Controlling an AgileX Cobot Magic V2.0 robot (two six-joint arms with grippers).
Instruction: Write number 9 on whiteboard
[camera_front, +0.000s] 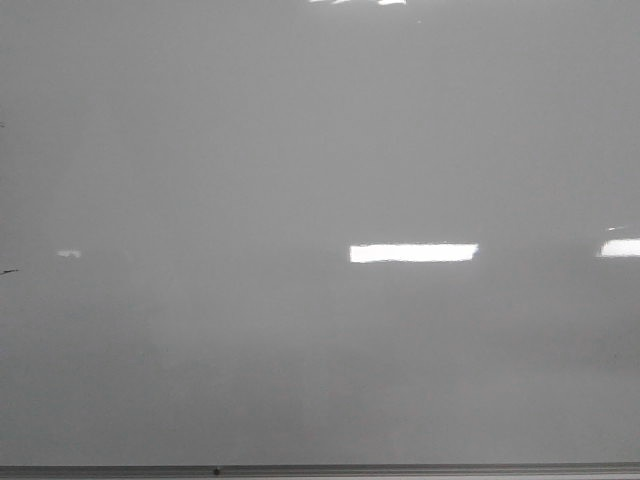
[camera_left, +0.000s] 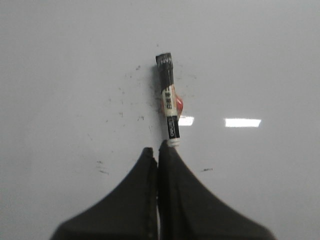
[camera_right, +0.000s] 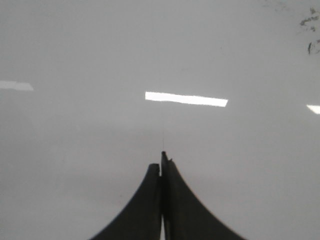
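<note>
The whiteboard (camera_front: 320, 150) is filling nearly the whole front view, glossy and pale grey, with bright rectangular light reflections (camera_front: 413, 253) lying across its middle and a thin grey metal edge strip (camera_front: 400, 468) running along the bottom. No drawn 9 is showing anywhere on it; near the left border only a small dark dash (camera_front: 8, 271) is sitting on the surface. Neither arm is appearing in this front view.

In the left wrist view, the left gripper (camera_left: 158, 152) is hovering over the board (camera_left: 60, 60) with its two dark fingers pressed together, no gap showing between them. A marker (camera_left: 169, 102) is sticking out just past the fingertips, black cap end pointing away, white labelled barrel toward the gripper; its near end is touching or almost touching the right-hand fingertip (camera_left: 172, 155), and I cannot tell whether the fingers are truly clamping it. Faint black specks and smudges (camera_left: 122, 112) are scattered on the board around the marker.

In the right wrist view, the right gripper (camera_right: 161, 162) is sitting clenched with nothing between its fingers, over bare glossy board (camera_right: 75, 150). A few dark scribbled marks (camera_right: 309, 30) are showing far off at one corner
</note>
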